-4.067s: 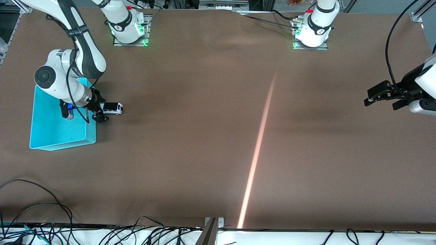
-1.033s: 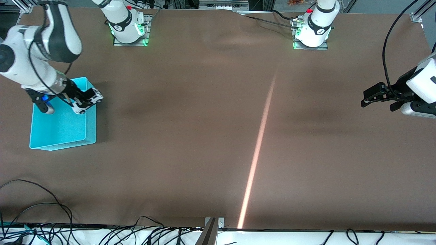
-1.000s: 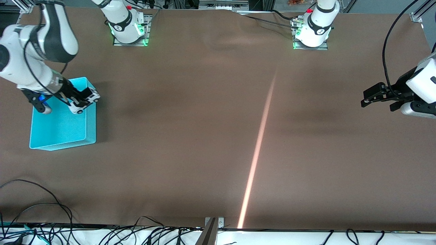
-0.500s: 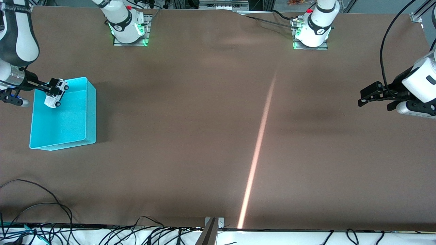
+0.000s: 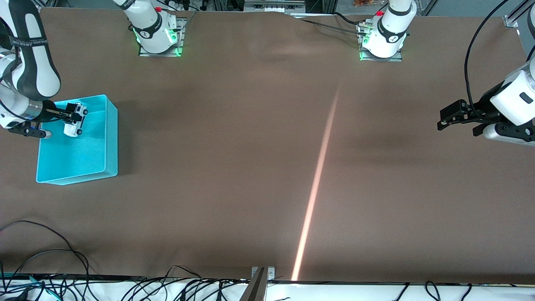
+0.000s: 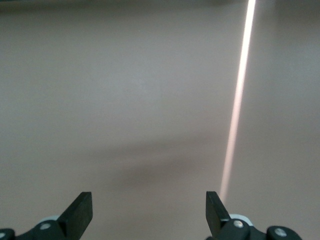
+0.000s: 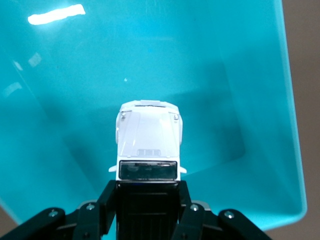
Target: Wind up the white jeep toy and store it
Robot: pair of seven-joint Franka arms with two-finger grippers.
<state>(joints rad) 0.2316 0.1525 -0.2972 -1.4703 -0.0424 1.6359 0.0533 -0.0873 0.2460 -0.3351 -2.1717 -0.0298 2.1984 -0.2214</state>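
Observation:
My right gripper (image 5: 68, 116) is shut on the white jeep toy (image 5: 74, 122) and holds it over the cyan bin (image 5: 109, 138) at the right arm's end of the table. In the right wrist view the jeep (image 7: 148, 140) hangs roughly level over the bin (image 7: 260, 100), its black roof clamped between my right gripper's (image 7: 147, 200) fingers. My left gripper (image 5: 444, 121) is open and empty, hovering high over bare table at the left arm's end. Its two fingertips (image 6: 80, 214) stand wide apart in the left wrist view.
A bright streak of light (image 5: 317, 175) runs across the brown table (image 5: 234, 159). Loose cables (image 5: 50, 276) lie along the table's edge nearest the front camera. The arm bases (image 5: 156, 31) stand at the table's edge farthest from the front camera.
My right gripper has carried the jeep from over the bin's corner to over the bin's inside, and turned it. The left gripper drifted slightly.

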